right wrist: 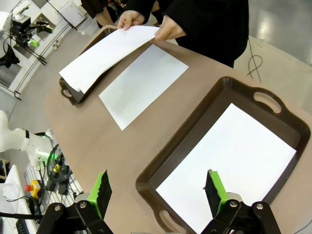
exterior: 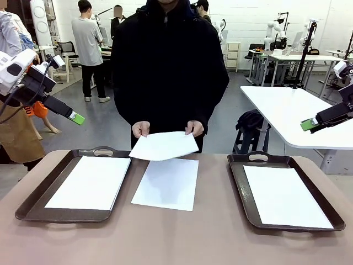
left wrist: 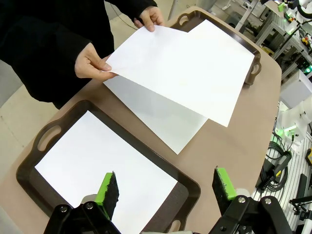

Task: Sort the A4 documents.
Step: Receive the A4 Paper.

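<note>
The left tray is sitting nearest, the left sheet lying flat on its floor. The left gripper is hanging high, angling down toward it, fingers spread and empty. Between the trays the middle sheet is resting on the table. Just above it, one hand and the other hand are pinching the held sheet by its far edge. The right sheet is lying in the right tray, and the right gripper is hovering raised, fingers spread and empty. These A4 documents are looking light, limp and slippery, so a free edge is probably offering the best hold.
</note>
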Robot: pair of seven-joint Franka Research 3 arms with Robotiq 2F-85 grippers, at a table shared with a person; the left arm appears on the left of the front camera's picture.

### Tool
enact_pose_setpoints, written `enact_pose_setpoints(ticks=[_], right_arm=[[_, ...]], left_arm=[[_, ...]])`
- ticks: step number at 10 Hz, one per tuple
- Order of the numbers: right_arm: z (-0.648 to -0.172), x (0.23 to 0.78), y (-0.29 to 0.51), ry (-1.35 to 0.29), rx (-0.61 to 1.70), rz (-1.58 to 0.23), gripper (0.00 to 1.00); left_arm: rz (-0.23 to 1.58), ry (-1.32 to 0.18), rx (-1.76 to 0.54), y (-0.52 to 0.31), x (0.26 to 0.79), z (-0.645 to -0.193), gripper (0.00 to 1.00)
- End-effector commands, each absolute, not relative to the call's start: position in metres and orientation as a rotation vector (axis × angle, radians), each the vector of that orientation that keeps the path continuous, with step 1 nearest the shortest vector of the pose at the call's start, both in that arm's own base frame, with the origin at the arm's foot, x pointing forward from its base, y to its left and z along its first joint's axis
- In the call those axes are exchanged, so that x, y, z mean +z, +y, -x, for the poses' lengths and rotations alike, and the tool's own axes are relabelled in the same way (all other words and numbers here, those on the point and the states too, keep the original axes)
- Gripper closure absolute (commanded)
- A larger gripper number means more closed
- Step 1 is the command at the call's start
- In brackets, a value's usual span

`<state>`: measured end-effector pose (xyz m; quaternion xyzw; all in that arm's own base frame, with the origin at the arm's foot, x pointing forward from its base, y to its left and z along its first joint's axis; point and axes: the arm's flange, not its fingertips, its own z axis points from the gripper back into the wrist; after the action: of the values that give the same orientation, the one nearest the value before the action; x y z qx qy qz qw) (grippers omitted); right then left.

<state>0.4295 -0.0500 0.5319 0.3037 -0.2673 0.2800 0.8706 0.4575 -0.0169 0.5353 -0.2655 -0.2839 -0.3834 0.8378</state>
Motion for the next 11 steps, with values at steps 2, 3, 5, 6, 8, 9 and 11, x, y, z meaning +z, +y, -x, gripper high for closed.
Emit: enact_pose_setpoints(ticks=[2, 3, 5, 6, 8, 9, 11], right_arm=[[-0.4307, 0.5319, -0.0488, -0.567, 0.585, -0.655, 0.00], [-0.4307, 0.5319, -0.0488, -0.567, 0.585, -0.655, 0.00], [-0.4307, 0.5319, -0.0488, -0.567, 0.585, -0.655, 0.00], [-0.4307, 0.5319, -0.0488, -0.567, 0.585, -0.655, 0.00], [-0.4307, 0.5319, -0.0488, -0.567, 0.585, -0.655, 0.00], [-0.4307, 0.5319, -0.0488, -0.567, 0.585, -0.655, 0.00], [-0.4307, 0.5319, -0.0488, -0.567, 0.585, -0.655, 0.00]], left_arm=[[0.559, -0.605, -0.817, -0.0168, 0.5365, -0.4569, 0.00], [0.559, -0.605, -0.817, -0.0168, 0.5365, -0.4569, 0.00], [0.559, -0.605, -0.817, -0.0168, 0.5365, -0.4569, 0.00], [0.559, -0.605, -0.817, -0.0168, 0.5365, -0.4569, 0.00], [0.559, -0.605, -0.817, -0.0168, 0.5365, -0.4569, 0.00], [0.559, -0.605, -0.817, -0.0168, 0.5365, -0.4569, 0.00], [0.559, -0.605, -0.817, -0.0168, 0.5365, -0.4569, 0.00]])
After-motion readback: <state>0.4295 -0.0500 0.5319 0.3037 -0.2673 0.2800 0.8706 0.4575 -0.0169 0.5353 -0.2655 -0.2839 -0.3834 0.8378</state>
